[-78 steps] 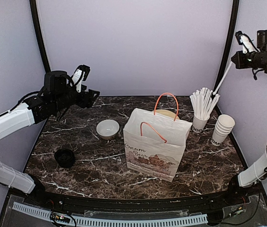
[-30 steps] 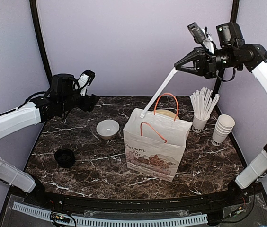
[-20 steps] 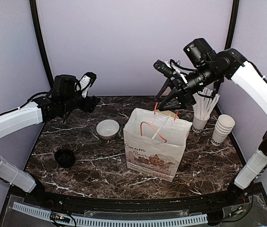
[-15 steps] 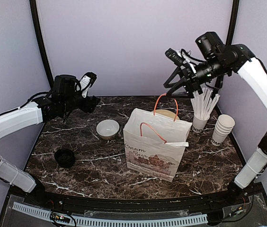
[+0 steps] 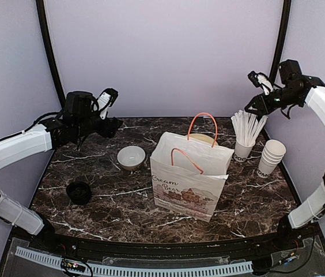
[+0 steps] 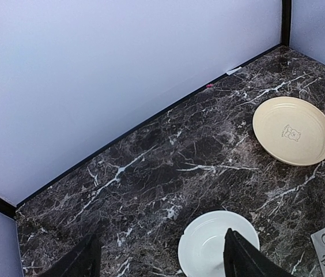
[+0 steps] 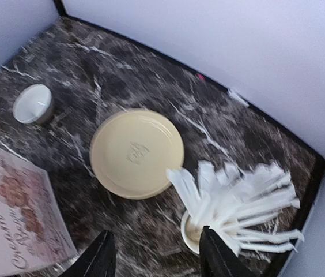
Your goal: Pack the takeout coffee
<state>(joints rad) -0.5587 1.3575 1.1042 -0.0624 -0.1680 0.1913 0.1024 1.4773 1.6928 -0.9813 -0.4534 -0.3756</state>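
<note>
The takeout coffee, the lidded cups, shows in none of the views, so where it sits I cannot tell; it may be down inside the paper bag (image 5: 190, 183), but the bag's mouth gives nothing away. From the top camera, the bag stands upright mid-table with its mouth facing up and its orange handles raised. The right gripper (image 5: 254, 95) hangs high at the back right, above the cup of white sticks (image 5: 244, 137) and near the stack of lidless cups (image 5: 272, 156), with its jaws apart and nothing between them. The bag lies below it, forward and to its left. The left gripper (image 5: 112, 109) hovers over the back left, also spread and empty, with the bag well off to its right. The small white bowl (image 5: 131, 157) and a small black round piece (image 5: 79, 192) sit on the left arm's side. In the left wrist view, both dark fingers (image 6: 84, 262) stand wide apart over bare marble, the white bowl below and between them, the beige plate (image 6: 293, 130) further back and one corner of the bag at the edge. In the right wrist view, the fingers (image 7: 100, 257) are parted and carry nothing, the sticks fan out just under them, and the plate and the bag's printed face lie off to the side. By my read, the right arm is the nearer one to the bag's mouth.
</note>
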